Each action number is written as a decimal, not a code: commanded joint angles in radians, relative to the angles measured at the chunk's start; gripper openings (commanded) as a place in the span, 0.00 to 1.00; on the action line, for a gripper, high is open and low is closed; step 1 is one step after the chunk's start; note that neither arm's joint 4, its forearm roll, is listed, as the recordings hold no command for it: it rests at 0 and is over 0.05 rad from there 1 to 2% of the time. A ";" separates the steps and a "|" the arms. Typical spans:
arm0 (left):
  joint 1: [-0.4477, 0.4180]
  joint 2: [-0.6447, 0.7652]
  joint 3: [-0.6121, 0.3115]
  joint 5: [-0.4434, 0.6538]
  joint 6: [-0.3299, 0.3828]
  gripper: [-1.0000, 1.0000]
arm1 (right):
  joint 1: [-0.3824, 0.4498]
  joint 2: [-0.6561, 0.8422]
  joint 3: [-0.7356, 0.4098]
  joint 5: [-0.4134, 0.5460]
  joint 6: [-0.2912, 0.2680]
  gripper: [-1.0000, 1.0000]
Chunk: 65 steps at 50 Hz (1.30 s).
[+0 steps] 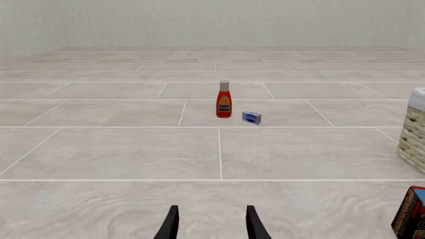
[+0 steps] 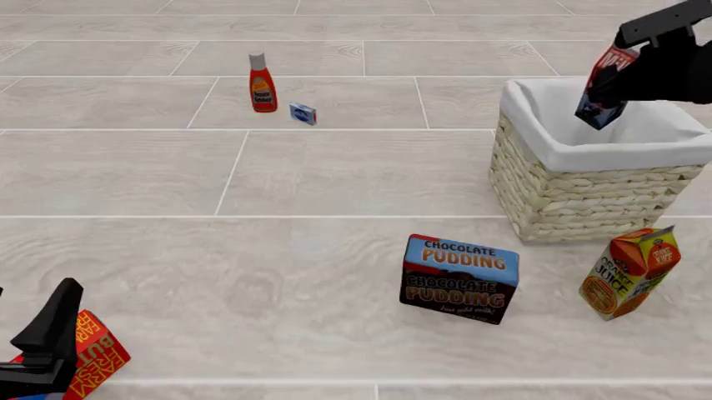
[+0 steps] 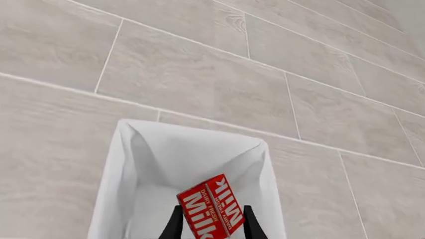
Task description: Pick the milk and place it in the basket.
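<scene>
The milk [image 2: 602, 93], a small carton with a red top and dark blue base, hangs tilted over the open basket [image 2: 562, 196], with my right gripper [image 2: 609, 82] shut on it. In the right wrist view the milk [image 3: 207, 201] sits between the fingers, above the basket's white cloth lining [image 3: 166, 159]. My left gripper [image 2: 50, 333] stands low at the near left, far from both. The left wrist view shows that gripper [image 1: 212, 210] open with nothing between its fingers, and the basket's wicker wall [image 1: 415, 137] at the edge.
A red ketchup bottle [image 2: 263, 83] and a small blue box [image 2: 302, 112] stand at the far left. A chocolate pudding box [image 2: 459, 277] and an orange juice carton [image 2: 629, 273] stand in front of the basket. A red carton [image 2: 98, 357] lies by my left gripper.
</scene>
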 commanded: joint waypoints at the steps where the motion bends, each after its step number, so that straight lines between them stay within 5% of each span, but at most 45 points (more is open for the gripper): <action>1: 0.000 0.000 0.000 0.000 0.000 1.00 | 0.001 0.015 0.011 -0.037 0.029 0.00; 46: 0.000 0.000 0.000 0.000 0.000 1.00 | -0.005 0.081 0.000 -0.035 0.062 0.00; 47: 0.000 0.000 0.000 0.000 0.000 1.00 | -0.004 0.080 0.001 -0.035 0.062 1.00; 65: 0.000 0.000 0.000 0.000 0.000 1.00 | 0.004 0.088 -0.005 -0.027 0.072 1.00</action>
